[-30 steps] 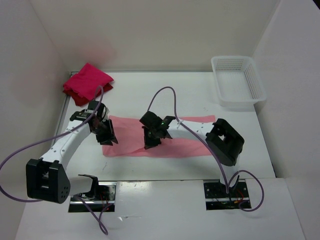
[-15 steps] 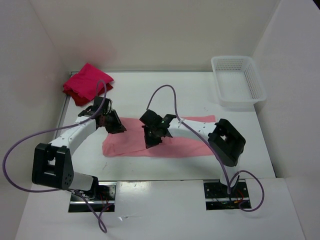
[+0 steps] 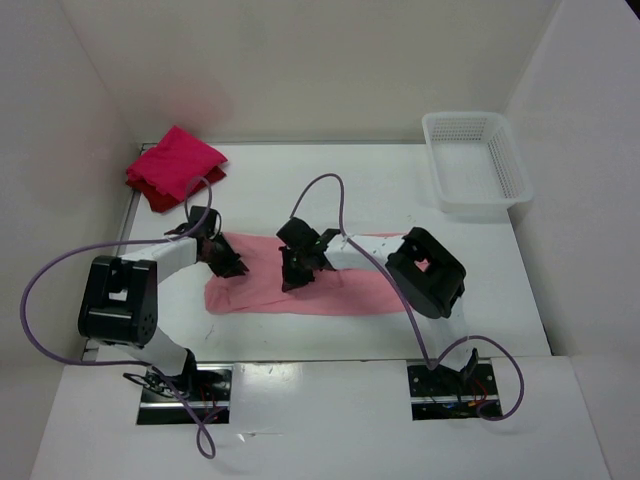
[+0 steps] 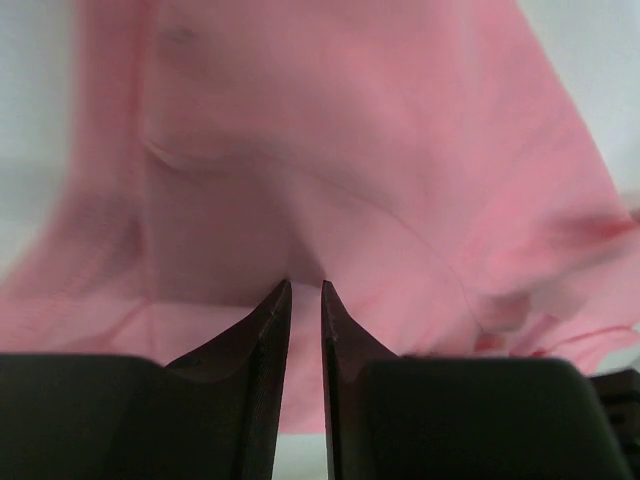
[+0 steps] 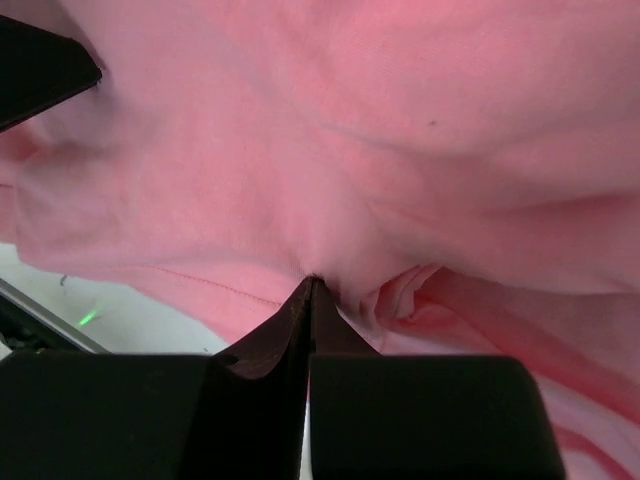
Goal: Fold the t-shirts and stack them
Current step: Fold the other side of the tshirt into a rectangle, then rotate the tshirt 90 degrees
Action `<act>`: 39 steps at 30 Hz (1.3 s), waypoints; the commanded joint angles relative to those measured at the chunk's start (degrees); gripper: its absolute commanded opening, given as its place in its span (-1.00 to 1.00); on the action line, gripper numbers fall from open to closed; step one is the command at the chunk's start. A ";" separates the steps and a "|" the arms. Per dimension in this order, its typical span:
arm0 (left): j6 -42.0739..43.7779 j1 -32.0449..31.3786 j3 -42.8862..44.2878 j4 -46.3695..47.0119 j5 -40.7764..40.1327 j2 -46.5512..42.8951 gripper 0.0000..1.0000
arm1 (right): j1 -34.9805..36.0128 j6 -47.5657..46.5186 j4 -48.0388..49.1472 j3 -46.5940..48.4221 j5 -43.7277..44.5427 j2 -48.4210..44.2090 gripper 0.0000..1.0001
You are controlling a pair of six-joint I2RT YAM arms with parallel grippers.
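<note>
Salmon t-shirt (image 3: 365, 290) lies as a long folded band on the table (image 3: 300, 185), mid-frame in the top view. The left gripper (image 4: 305, 288) is over its left end, jaws at a thin slit with no cloth gripped between the tips. The right gripper (image 5: 310, 282) has its jaws fully closed on a bunched fold near mid-band. The two grippers probably serve to carry that end over. The folded red t-shirts (image 3: 175, 165) at upper left likely mark the stack.

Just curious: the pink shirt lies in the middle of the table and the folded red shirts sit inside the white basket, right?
No: the folded red shirts lie on the table at far left, outside the white basket, as the top view shows. The pink shirt does lie in the middle.
</note>
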 commanded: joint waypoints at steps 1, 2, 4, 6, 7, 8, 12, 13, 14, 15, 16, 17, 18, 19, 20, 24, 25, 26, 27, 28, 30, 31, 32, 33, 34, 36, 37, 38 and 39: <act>0.14 2.09 -0.14 2.45 -2.72 1.95 -0.50 | -0.31 0.66 4.16 -1.56 -0.93 -1.23 -1.00; 0.93 2.09 0.55 2.45 -3.41 2.48 -0.50 | 0.56 0.66 4.17 -1.56 -0.93 -1.85 -1.00; 1.80 3.40 1.70 2.45 -5.08 4.76 -0.50 | 1.19 0.66 2.77 -1.04 -0.93 -2.99 -1.00; 2.69 3.93 3.36 2.45 -5.09 7.39 -0.50 | 1.19 -0.04 1.98 0.28 -2.24 -4.40 -1.00; 3.21 3.94 5.72 2.45 -5.87 8.02 -0.50 | 1.19 -1.09 -0.03 2.89 -2.25 -4.41 -0.95; 3.74 3.94 7.31 2.45 -5.88 8.54 -0.50 | 1.19 -1.80 -1.53 4.75 -1.47 -4.93 -0.92; 3.75 3.94 12.95 0.52 -4.12 5.14 -0.50 | -2.76 -4.70 -3.30 11.35 -5.39 -5.46 -0.60; 3.75 3.94 13.56 -0.01 -4.12 3.73 -0.50 | -3.90 -6.10 -3.30 13.71 -5.94 -4.85 -0.55; 4.27 3.94 13.57 -0.02 -4.12 2.24 -0.50 | -5.91 -7.24 -4.95 15.30 -5.94 -4.06 -0.46; 4.27 3.94 14.09 -0.62 -4.12 -0.91 -0.50 | -6.89 -8.38 -5.75 16.97 -5.94 -1.97 -0.46; 4.88 3.94 13.40 -0.63 -3.60 -2.68 -0.54 | -7.86 -10.74 -6.28 20.29 -5.94 -0.81 -0.46; 4.89 3.94 12.35 -0.63 -2.12 -4.53 -0.57 | -9.87 -11.90 -6.29 21.89 -6.64 0.33 -0.50; 4.89 3.94 10.95 0.67 -1.14 -8.29 -0.61 | -10.84 -13.13 -7.16 23.91 -6.64 1.82 -0.87; 4.89 3.94 7.97 0.69 0.08 -10.07 -0.74 | -11.81 -14.27 -8.12 28.97 -7.34 5.49 -1.00; 4.28 3.94 6.55 1.21 1.40 -11.65 -0.80 | -12.69 -16.28 -9.09 31.55 -8.13 7.53 -1.00; 3.75 1.22 1.70 -0.18 4.40 -20.17 -0.98 | -15.24 -21.56 -16.56 47.01 -11.64 19.04 -1.00; 4.53 -0.01 1.01 -0.97 4.40 -21.23 -1.00 | -15.25 -22.80 -19.18 52.35 -12.35 20.97 -0.93; 4.54 -0.54 1.00 -1.59 4.40 -22.29 -1.00 | -15.25 -23.68 -20.34 54.84 -12.88 24.65 -0.81; 4.54 -0.55 0.22 -2.82 4.40 -24.21 -1.00 | -15.25 -24.82 -21.57 57.21 -12.88 26.34 -0.71; 4.54 -1.50 -0.57 -2.83 5.27 -25.02 -1.00 | -15.25 -25.35 -23.76 61.50 -12.36 27.92 -0.52; 4.02 -3.44 -1.81 -3.62 5.80 -27.03 -1.00 | -15.25 -26.05 -26.31 65.92 -13.15 33.02 -0.34; 4.01 -3.45 -2.51 -3.62 6.68 -27.05 -1.00 | -15.25 -26.06 -27.63 70.03 -14.10 34.69 -0.28; 3.40 -4.32 -3.82 -3.62 6.69 -27.74 -0.97 | -15.25 -26.06 -29.30 71.37 -14.90 35.92 -0.18; 3.40 -4.32 -3.83 -3.62 7.21 -27.75 -0.97 | -15.25 -26.58 -29.32 72.08 -16.12 37.41 -0.14; 3.40 -4.85 -4.36 -3.62 7.22 -28.27 -0.95 | -15.25 -26.59 -29.32 71.57 -16.14 37.43 -0.09; 3.40 -4.85 -4.36 -3.62 7.22 -28.28 -0.95 | -15.25 -26.59 -27.83 70.25 -18.14 37.43 0.02; 3.40 -4.85 -4.88 -3.62 7.22 -28.28 -0.92 | -15.25 -26.59 -27.82 69.11 -18.77 38.13 0.02; 3.40 -4.85 -4.89 -3.01 9.04 -28.28 -0.92 | -15.25 -26.59 -27.82 69.10 -19.38 38.13 0.06; 3.40 -4.85 -4.89 -2.13 10.11 -28.28 -0.92 | -15.25 -27.37 -27.82 69.10 -21.22 38.83 0.08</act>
